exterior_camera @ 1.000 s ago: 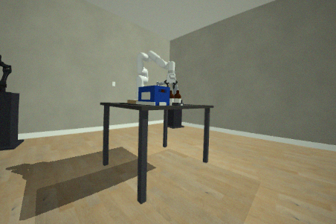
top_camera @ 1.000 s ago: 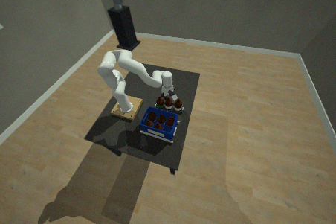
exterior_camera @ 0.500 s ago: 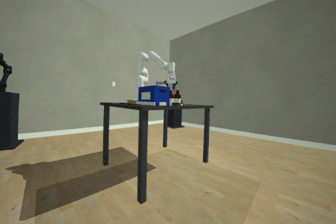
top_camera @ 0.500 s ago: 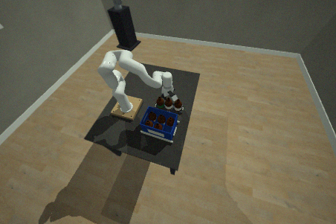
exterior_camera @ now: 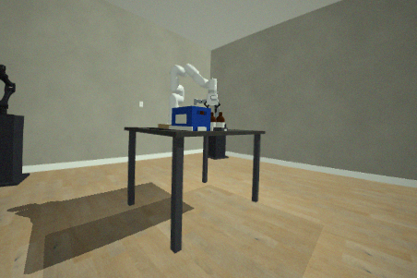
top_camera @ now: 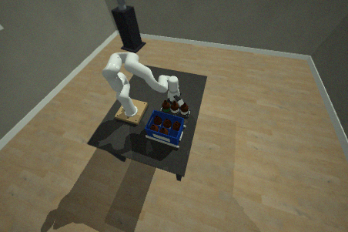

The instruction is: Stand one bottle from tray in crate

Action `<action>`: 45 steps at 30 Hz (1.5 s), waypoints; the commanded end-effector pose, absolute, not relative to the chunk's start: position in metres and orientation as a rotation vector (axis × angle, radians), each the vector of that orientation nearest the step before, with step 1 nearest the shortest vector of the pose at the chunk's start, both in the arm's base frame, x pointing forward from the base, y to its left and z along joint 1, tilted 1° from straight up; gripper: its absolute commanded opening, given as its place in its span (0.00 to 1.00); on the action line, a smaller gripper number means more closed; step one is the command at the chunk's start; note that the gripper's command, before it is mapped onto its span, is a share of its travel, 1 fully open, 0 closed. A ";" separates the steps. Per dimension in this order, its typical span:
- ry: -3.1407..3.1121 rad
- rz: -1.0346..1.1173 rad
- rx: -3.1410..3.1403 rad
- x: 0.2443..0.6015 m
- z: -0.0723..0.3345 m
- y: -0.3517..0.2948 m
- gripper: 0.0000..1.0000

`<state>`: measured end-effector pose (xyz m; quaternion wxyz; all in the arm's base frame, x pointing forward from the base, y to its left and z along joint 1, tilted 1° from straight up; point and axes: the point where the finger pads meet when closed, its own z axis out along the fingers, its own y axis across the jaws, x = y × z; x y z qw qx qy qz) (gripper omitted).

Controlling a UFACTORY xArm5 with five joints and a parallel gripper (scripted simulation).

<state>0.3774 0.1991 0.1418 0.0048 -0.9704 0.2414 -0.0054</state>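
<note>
Blue crate (top_camera: 155,129), brown bottles (top_camera: 175,106), white arm (top_camera: 143,71), dark table (top_camera: 192,85).
</note>
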 end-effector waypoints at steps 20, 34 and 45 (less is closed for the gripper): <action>0.756 -0.021 -3.037 0.379 0.126 0.200 0.65; 0.756 -0.021 -3.037 0.379 0.125 0.200 0.65; 0.756 -0.021 -3.037 0.379 0.125 0.200 0.00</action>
